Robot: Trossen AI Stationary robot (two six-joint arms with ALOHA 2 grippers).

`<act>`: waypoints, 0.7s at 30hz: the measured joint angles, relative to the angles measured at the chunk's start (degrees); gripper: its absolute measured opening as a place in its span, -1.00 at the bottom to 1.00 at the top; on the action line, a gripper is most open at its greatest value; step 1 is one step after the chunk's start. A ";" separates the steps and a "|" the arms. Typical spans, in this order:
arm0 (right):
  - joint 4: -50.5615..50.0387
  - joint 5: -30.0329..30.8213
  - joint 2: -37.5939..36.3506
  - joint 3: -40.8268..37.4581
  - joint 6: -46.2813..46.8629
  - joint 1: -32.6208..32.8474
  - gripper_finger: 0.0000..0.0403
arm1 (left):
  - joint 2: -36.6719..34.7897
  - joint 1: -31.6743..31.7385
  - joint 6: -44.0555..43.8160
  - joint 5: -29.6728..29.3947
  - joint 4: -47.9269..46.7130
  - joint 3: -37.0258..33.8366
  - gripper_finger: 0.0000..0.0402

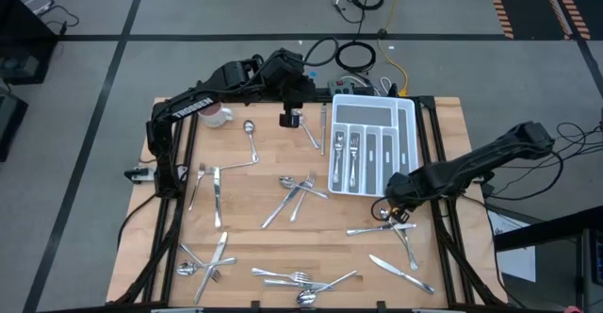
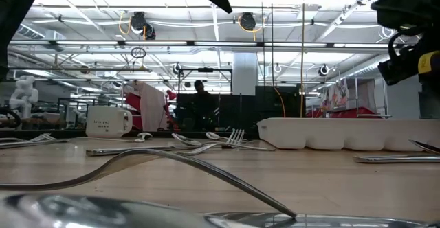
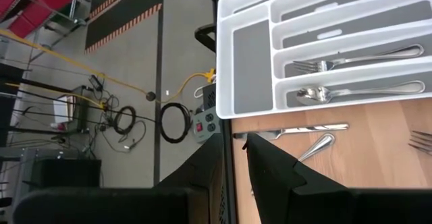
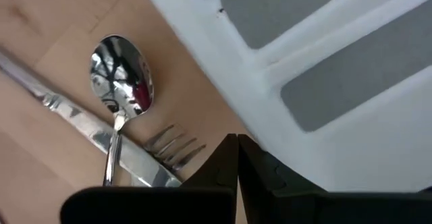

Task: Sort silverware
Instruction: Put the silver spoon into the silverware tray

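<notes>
Silverware lies scattered over the wooden table [image 1: 245,223]. A fork [image 3: 351,62] and a spoon [image 3: 358,91] lie in the white tray [image 1: 372,148]. My right gripper [image 1: 397,200] is shut and points down just off the tray's near end. It hangs above a spoon [image 4: 121,72], a knife [image 4: 67,116] and a fork's tines [image 4: 172,146], just a little above the table. My left gripper [image 1: 289,118] hangs high near the far edge, left of the tray. A narrow gap shows between its fingers, with nothing in it.
A white mug [image 1: 219,117] stands at the far left. More pieces lie in clusters at mid-table [image 1: 297,190], near left [image 1: 207,256], near middle [image 1: 301,277] and near right [image 1: 400,266]. A knife [image 3: 297,129] lies beside the tray's far left corner. Cables lie on the floor beyond the table.
</notes>
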 joint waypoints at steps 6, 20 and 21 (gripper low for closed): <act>0.15 1.27 3.04 0.05 2.69 0.02 -1.00 | 0.00 0.00 0.02 0.00 -0.02 0.00 -0.63; 0.62 6.55 4.23 -0.21 15.42 -1.11 -1.00 | 0.00 0.02 0.07 0.00 0.03 0.00 -0.63; 0.64 6.55 4.25 -0.21 15.70 -1.33 -1.00 | 0.00 0.00 0.08 0.08 -0.01 0.00 -0.63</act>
